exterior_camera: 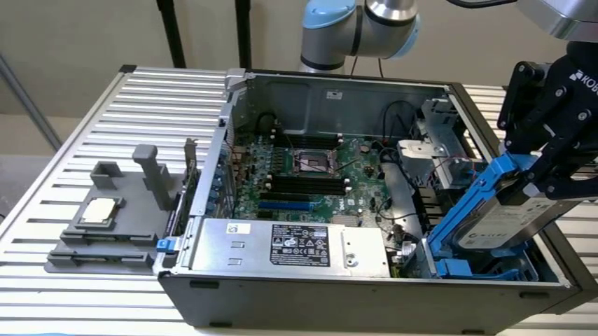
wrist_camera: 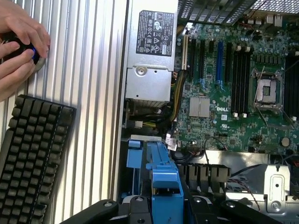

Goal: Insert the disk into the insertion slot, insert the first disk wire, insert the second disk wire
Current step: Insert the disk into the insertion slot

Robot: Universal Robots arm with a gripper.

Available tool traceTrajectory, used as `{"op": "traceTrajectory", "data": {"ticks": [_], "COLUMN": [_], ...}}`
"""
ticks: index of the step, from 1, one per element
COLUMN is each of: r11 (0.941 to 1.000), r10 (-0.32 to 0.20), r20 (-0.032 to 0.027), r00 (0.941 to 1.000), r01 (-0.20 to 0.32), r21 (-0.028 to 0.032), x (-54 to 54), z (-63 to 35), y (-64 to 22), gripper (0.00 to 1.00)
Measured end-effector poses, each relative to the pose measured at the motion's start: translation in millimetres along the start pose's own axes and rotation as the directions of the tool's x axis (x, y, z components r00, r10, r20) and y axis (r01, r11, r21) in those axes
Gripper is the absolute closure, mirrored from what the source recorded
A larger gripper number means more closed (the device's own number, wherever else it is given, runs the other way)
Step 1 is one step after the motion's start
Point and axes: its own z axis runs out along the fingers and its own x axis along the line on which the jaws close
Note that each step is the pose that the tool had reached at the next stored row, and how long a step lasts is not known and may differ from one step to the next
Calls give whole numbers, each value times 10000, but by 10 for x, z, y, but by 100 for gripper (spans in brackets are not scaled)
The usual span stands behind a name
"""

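Disk [exterior_camera: 523, 218] tilted, low end at insertion slot [exterior_camera: 481, 269], exterior view's right | claw [exterior_camera: 547, 175]: I see it clenched on the disk's upper end

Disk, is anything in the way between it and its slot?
No, nothing that I can see. The tilted disk has its lower end right at the slot, and no wire or other part shows between them.
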Motion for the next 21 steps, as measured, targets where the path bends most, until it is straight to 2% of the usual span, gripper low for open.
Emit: {"op": "traceTrajectory", "data": {"ticks": [5,10,12,18,19,21], "r11": [10000,9998,9995,9974,9970,9966], "r10": [-44,-204,-319,-568,-599,-632], "r20": [38,35,22,-19,-22,-26], "r00": [10000,9998,9995,9984,9982,9980], "r01": [44,204,319,568,599,633], "r21": [0,19,89,449,487,527], "x": [1,2,2,10,12,16], "z": [6,12,13,30,35,42], "y": [-24,-25,-25,-10,-1,17], "gripper": [67,67,67,67,67,67]}}
